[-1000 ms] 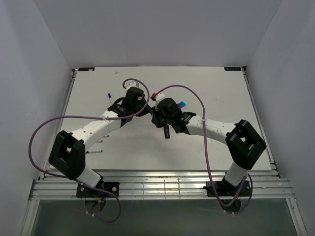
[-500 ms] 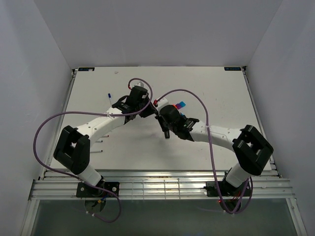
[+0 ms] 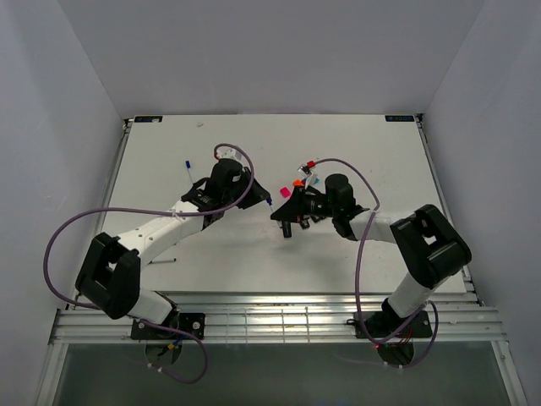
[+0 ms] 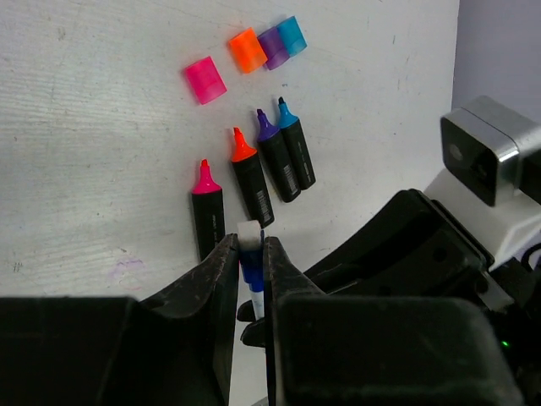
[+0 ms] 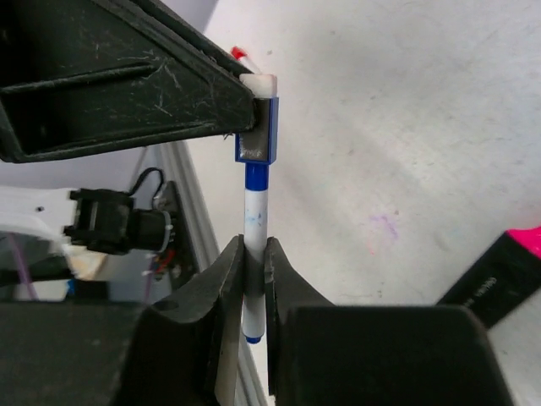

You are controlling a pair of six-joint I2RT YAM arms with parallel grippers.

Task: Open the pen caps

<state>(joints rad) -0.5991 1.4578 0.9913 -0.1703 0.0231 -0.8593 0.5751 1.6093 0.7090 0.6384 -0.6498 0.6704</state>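
Observation:
A thin white pen (image 5: 255, 216) hangs in the air between my two grippers. My left gripper (image 4: 249, 241) is shut on its blue pen cap (image 5: 256, 131), and my right gripper (image 5: 255, 247) is shut on the white body. Whether the cap still sits fully on the pen I cannot tell. On the table beyond lie pink (image 4: 205, 80), orange (image 4: 247, 50), purple (image 4: 272, 46) and cyan (image 4: 292, 35) caps, loose. Below them lie several uncapped black markers; the pink-tipped marker (image 4: 207, 216) is the nearest. From above, the left gripper (image 3: 258, 193) and right gripper (image 3: 284, 213) meet mid-table.
Another thin pen with a blue cap (image 3: 188, 169) lies on the table to the left of the left arm. A red cable connector sits behind the right wrist. A metal rail (image 3: 270, 317) runs along the table's near edge.
The right wrist has swung to the right and the left elbow has dropped left and nearer. Loose caps that the right arm hid now show. Both grippers stay shut on the pen.

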